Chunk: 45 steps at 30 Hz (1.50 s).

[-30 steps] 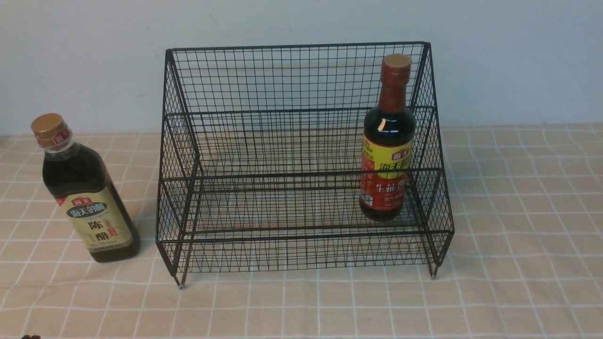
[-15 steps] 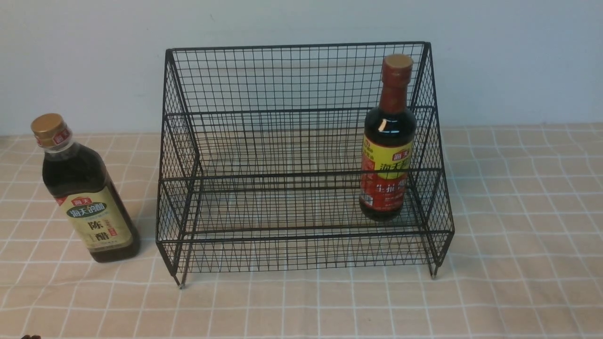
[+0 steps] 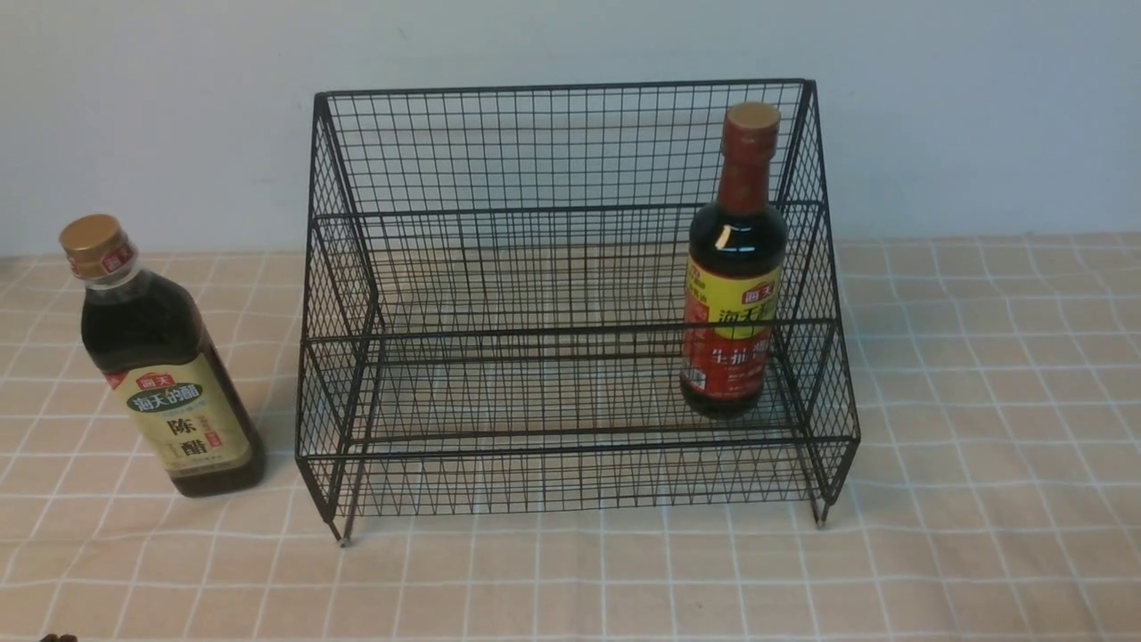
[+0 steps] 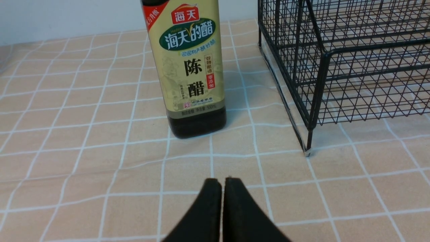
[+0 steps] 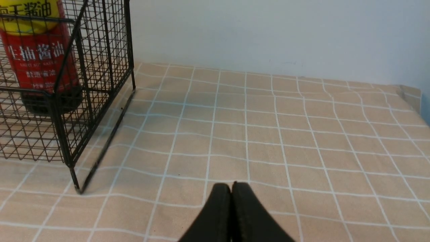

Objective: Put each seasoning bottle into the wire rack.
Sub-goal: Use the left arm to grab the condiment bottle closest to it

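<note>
The black wire rack [image 3: 570, 209] stands mid-table; its corner shows in the left wrist view [image 4: 322, 67] and the right wrist view [image 5: 63, 111]. The round bottle with red neck and red-yellow label [image 3: 733, 267] stands upright inside the rack at its right end, also in the right wrist view [image 5: 37, 60]. The squarish bottle with gold cap and beige-green label [image 3: 165, 366] stands on the cloth left of the rack, also in the left wrist view [image 4: 189, 67]. My left gripper [image 4: 222, 181] is shut and empty, short of that bottle. My right gripper [image 5: 231, 185] is shut and empty, right of the rack.
A beige checked cloth [image 3: 980, 401] covers the table. A pale wall [image 3: 980, 107] rises behind it. The table's right edge shows in the right wrist view [image 5: 411, 95].
</note>
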Motion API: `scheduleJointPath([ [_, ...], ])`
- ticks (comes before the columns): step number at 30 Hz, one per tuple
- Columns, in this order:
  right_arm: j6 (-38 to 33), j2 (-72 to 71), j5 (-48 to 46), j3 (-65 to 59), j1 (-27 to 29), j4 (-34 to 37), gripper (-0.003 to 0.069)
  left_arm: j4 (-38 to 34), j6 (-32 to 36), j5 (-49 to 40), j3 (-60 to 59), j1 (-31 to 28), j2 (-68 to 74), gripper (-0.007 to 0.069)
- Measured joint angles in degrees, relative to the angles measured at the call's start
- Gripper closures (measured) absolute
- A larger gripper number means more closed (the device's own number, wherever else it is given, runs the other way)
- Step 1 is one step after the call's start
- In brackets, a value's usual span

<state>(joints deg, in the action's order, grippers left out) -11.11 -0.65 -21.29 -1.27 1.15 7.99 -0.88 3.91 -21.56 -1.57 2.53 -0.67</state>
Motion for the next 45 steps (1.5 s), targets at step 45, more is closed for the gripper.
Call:
scheduleJointPath([
  [45,0.4,0.0,0.0,0.0,0.0,0.0,0.0672,-8.2,-3.9,45.7,5.7,0.0,4.7,0.0631],
])
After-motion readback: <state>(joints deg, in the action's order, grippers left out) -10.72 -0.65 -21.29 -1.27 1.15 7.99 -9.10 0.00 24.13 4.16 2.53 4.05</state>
